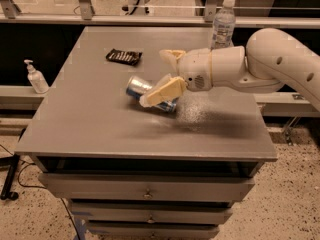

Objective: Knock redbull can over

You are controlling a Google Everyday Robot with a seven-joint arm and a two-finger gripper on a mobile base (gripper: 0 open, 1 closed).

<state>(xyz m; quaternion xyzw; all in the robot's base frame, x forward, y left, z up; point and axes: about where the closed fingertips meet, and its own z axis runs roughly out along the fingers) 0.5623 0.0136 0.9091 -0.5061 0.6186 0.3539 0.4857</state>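
Redbull can [136, 87]: lying on its side, mid-counter [90, 124], well apart from every edge. Claw [164, 75]: released, fingers spread, near finger across the can. Water bottle [222, 24]: upright, far right edge.

arm [280, 54] - white, smooth, fat rounded shell, right side of frame | upper seg: few small dark dots, screws or holes, can't tell | wrist: white cyl housing w/ thin seam ring + small dotted patch | gripper [154, 78] at ctr of frame - 2 pale cream-tan wedge fingers [165, 90], matte, no cables seen
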